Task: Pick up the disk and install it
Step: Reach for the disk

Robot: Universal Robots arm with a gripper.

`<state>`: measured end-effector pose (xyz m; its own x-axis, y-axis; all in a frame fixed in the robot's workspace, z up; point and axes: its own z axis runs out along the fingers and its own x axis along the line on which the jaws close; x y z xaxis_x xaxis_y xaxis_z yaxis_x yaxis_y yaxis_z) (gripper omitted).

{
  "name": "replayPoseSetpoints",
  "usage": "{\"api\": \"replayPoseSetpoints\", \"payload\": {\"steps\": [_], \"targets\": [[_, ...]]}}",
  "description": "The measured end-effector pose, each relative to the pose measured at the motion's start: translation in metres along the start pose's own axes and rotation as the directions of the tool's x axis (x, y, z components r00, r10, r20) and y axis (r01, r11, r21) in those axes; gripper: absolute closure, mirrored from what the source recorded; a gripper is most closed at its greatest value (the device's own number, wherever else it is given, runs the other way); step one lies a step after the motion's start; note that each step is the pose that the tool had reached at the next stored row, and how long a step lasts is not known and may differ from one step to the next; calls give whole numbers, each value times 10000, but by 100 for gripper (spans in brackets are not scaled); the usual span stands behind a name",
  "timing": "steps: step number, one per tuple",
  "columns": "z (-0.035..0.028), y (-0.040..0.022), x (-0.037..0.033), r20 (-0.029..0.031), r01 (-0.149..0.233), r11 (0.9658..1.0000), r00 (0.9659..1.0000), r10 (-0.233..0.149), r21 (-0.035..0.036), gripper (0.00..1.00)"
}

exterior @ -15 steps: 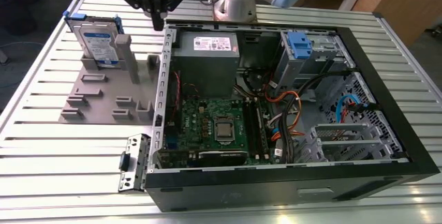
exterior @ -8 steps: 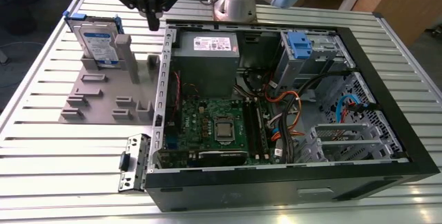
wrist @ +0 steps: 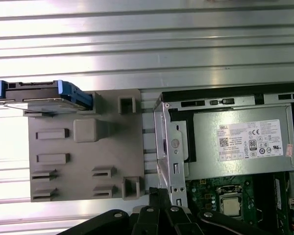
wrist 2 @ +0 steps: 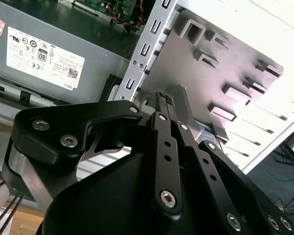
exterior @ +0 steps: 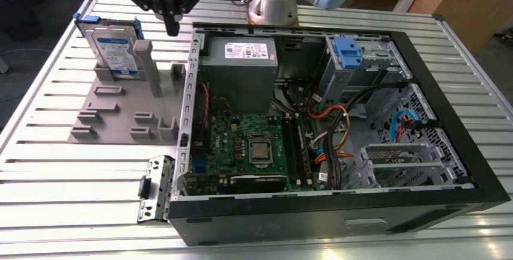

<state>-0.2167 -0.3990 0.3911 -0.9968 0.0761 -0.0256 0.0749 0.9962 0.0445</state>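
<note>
The disk (exterior: 112, 48) is a silver-grey drive with a white and blue label in a blue bracket. It stands on edge in a slot at the far end of a grey holder plate (exterior: 120, 113), at the exterior view's left. In the first wrist view the disk (wrist: 41, 95) appears edge-on at the plate's (wrist: 83, 152) end. My gripper (exterior: 172, 30) hangs above the gap between the plate and the open computer case (exterior: 453, 122), to the right of the disk and apart from it. Its fingers (wrist: 159, 193) are shut together with nothing between them, as the gripper (wrist 2: 162, 98) also appears in the second wrist view.
The case lies open on a slatted metal table (exterior: 64, 176). Inside it are a grey power supply (exterior: 239, 62) with a white sticker, a green motherboard (exterior: 248, 146), cables and a drive bay with a blue latch (exterior: 346, 50). The plate carries several raised grey brackets.
</note>
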Motion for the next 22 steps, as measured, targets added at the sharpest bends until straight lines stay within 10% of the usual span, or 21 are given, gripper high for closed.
{"api": "replayPoseSetpoints", "payload": {"steps": [22], "targets": [[89,3,306,4,0,10000,10000,0,39,90]]}}
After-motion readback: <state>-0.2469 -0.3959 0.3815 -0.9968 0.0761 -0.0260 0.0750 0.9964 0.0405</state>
